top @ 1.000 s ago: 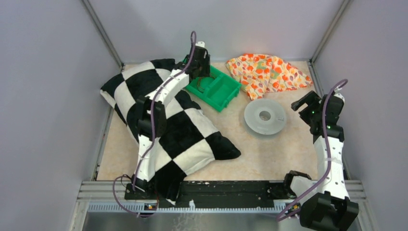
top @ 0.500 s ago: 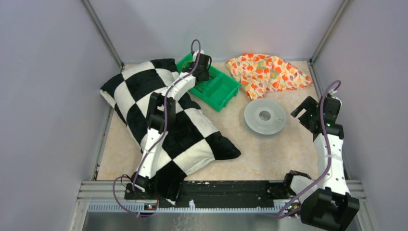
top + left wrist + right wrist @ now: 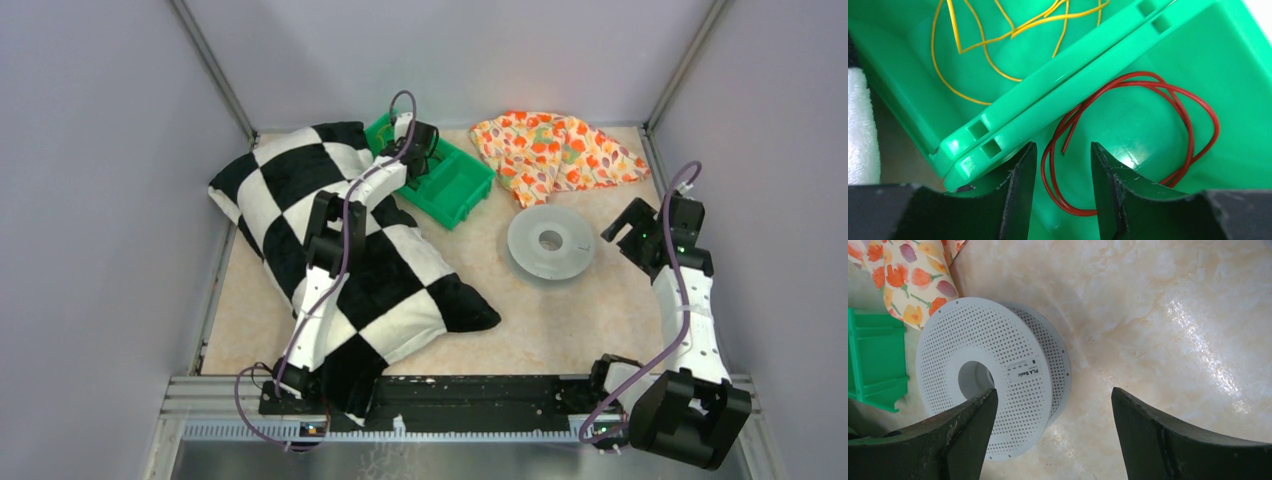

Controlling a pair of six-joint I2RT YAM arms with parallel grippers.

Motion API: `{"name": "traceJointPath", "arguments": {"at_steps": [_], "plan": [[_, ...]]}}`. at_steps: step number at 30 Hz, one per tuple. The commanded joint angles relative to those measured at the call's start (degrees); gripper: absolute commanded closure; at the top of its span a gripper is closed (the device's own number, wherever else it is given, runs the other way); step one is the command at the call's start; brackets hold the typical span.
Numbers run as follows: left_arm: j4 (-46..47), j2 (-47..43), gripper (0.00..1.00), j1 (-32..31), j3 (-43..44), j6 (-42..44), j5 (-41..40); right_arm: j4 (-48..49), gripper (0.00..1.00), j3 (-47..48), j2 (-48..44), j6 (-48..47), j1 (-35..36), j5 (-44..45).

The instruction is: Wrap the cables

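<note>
- The red cable (image 3: 1139, 75) lies in loose loops in one compartment of the green bin (image 3: 1238, 75), seen from the left wrist; the yellow cable (image 3: 933, 50) lies in the next compartment, across the divider (image 3: 1068, 75)
- Same view: the left gripper (image 3: 1063, 148) hangs over the red loops, jaws a moderate gap apart; one strand and a loose end lie between the fingers, unpinched
- Right wrist: the right gripper (image 3: 1053, 392) stands wide, holding nothing, above the table (image 3: 1173, 315) beside the white spool (image 3: 1013, 340); a flowered cloth (image 3: 908, 270) lies beyond
- From above: the left arm reaches over the checked pillow (image 3: 265, 205) into the bin; neither cable can be picked out here
</note>
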Motion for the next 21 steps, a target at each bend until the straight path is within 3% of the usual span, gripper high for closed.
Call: {"name": "traceJointPath", "arguments": {"at_steps": [1, 8, 11, 17, 21], "plan": [[3.6, -0.1, 0.5, 0.0, -3.3, -2.1, -1.4, 1.9, 0.17, 2.6, 0.5, -0.8, -0.1, -1.3], [5.5, -0.5, 0.55, -0.3, -5.7, -5.0, 0.5, 1.8, 0.17, 2.2, 0.6, -0.4, -0.1, -2.1], [5.3, 0.0, 0.65, -0.2, -5.1, -5.8, 0.8, 1.5, 0.17, 2.6, 0.5, -0.4, -0.1, -2.1], [5.9, -3.4, 0.98, -0.6, -5.4, -3.9, 0.2, 0.7, 0.17, 3.3, 0.2, -0.6, -0.1, -1.7], [7.3, -10.2, 1.0, -2.1, -7.1, 0.6, -0.2, 0.6, 0.17, 3.3, 0.0, -0.3, -0.1, -2.4]]}}
